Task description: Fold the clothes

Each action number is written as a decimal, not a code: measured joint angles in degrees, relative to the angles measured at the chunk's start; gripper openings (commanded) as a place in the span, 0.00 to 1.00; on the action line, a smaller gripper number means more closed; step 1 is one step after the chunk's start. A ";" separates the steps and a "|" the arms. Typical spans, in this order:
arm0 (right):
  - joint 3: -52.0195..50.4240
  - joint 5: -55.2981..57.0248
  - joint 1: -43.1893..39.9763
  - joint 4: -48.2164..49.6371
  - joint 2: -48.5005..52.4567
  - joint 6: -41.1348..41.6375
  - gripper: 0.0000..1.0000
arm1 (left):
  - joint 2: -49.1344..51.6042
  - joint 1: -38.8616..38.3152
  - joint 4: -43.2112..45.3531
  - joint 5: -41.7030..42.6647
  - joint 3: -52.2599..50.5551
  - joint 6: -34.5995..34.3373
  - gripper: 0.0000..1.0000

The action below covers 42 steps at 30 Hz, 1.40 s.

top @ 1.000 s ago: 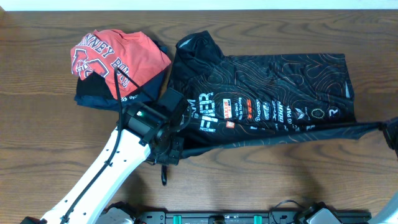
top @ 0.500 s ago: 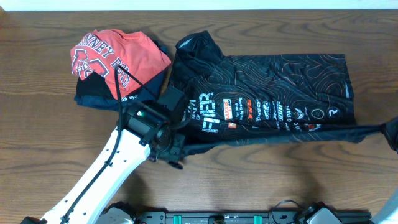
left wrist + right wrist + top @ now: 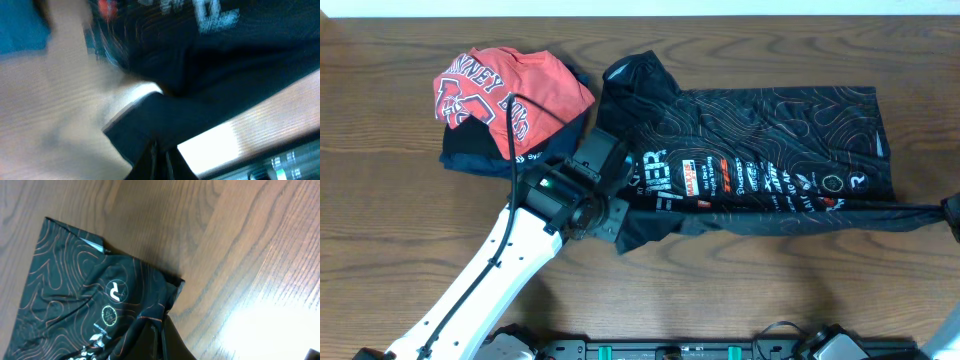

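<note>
My left arm slanted in from the near edge, the left end effector clamped on the jersey's near sleeve. The right end effector pinched the hem's near end. The near side edge was taut between them, with the jersey spread on the worktop.
</note>
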 measured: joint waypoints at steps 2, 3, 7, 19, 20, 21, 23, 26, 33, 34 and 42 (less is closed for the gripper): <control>0.00 0.33 0.57 0.74 1.33 0.07 0.01 | 0.00 0.02 3.80 -0.31 0.00 2.67 0.06; 0.00 0.42 0.68 1.11 2.29 0.17 0.01 | 0.00 0.02 5.88 -0.48 0.00 4.66 0.06; 0.00 0.66 0.70 2.84 6.93 1.29 0.01 | 0.00 0.02 10.93 -0.96 0.00 10.36 0.06; 0.00 -0.94 0.72 8.52 16.55 2.58 0.01 | 4.66 0.00 18.99 -4.68 0.00 19.76 0.06; 0.00 -0.94 1.01 8.94 16.72 2.69 0.01 | 5.51 0.00 19.78 -5.14 0.00 19.91 0.06; 0.00 -0.94 1.20 9.27 16.76 2.71 0.01 | 6.29 0.00 20.76 -5.57 0.00 20.13 0.06; 0.00 -1.11 1.73 10.01 16.76 2.73 0.01 | 7.69 0.02 22.32 -6.60 0.00 20.41 0.06; 0.00 -1.20 2.14 10.14 16.76 2.73 0.01 | 9.16 0.04 24.65 -8.68 0.00 20.98 0.06; 0.00 -1.20 2.14 10.14 16.76 2.73 0.01 | 9.40 0.04 27.21 -11.43 0.00 21.16 0.06; 0.00 -1.25 2.14 10.12 16.76 2.73 0.01 | 9.40 0.04 26.88 -11.65 0.00 21.05 0.06; 0.42 -12.63 1.51 12.22 15.82 0.72 0.01 | 4.70 0.02 21.97 -16.13 0.87 16.55 0.06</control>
